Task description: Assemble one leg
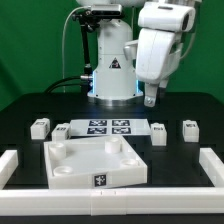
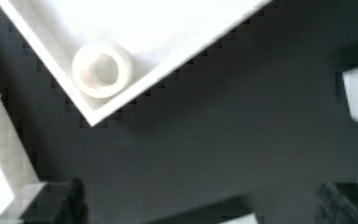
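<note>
Several small white legs with marker tags stand on the black table in the exterior view: two at its left (image 1: pixel 40 127) (image 1: pixel 62 131) and two at its right (image 1: pixel 159 132) (image 1: pixel 188 130). My gripper (image 1: pixel 150 99) hangs above the table, behind and above the nearer right leg (image 1: pixel 159 132), touching nothing. In the wrist view the gripper (image 2: pixel 197 205) is open and empty, its dark fingers (image 2: pixel 51 200) far apart over bare black table. A corner of the large white tray-like piece (image 2: pixel 158 30) with a round hole (image 2: pixel 101 68) shows there; a white leg is partly seen at the right edge.
The large white square tray-like piece (image 1: pixel 95 160) lies at the front middle. The marker board (image 1: pixel 108 127) lies behind it. White rails run along the left (image 1: pixel 10 165), right (image 1: pixel 213 165) and front of the table. The robot base (image 1: pixel 112 70) stands at the back.
</note>
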Available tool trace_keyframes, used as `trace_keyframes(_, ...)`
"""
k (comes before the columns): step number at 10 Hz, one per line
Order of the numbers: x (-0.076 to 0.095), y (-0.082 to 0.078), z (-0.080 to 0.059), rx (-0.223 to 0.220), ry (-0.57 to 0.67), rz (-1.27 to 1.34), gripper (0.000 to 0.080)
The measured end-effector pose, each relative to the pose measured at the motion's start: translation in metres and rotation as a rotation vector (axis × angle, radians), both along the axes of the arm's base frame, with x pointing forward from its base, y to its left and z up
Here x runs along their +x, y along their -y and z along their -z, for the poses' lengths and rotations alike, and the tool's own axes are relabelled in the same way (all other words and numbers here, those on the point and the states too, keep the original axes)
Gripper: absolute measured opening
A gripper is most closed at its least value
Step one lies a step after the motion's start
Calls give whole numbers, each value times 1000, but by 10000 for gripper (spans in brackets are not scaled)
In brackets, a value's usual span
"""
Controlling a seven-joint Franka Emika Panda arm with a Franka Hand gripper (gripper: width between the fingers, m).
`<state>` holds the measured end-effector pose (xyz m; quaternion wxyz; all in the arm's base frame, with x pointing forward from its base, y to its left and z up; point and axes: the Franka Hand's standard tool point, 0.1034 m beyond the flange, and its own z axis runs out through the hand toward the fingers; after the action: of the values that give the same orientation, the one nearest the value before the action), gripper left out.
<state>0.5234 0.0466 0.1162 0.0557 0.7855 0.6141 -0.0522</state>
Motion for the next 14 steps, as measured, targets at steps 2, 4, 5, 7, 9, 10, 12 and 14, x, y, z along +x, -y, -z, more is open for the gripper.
trace_keyframes(2,2,-1,1,2,1,12,650)
trace_keyframes(4,2,-1,2,1,0,12,650)
trace_keyframes(5,2,2,2,2,-6,-18,650)
trace_keyframes(7,-1,37,6,17,-62,-236,650)
trace_keyframes(9,-10,61,17,22,-134,-299,650)
trace_keyframes(10,-16,65,21,14,-184,-293,650)
trace_keyframes(12,-18,66,23,12,-199,-277,650)
trace_keyframes(14,-18,66,24,12,-201,-277,650)
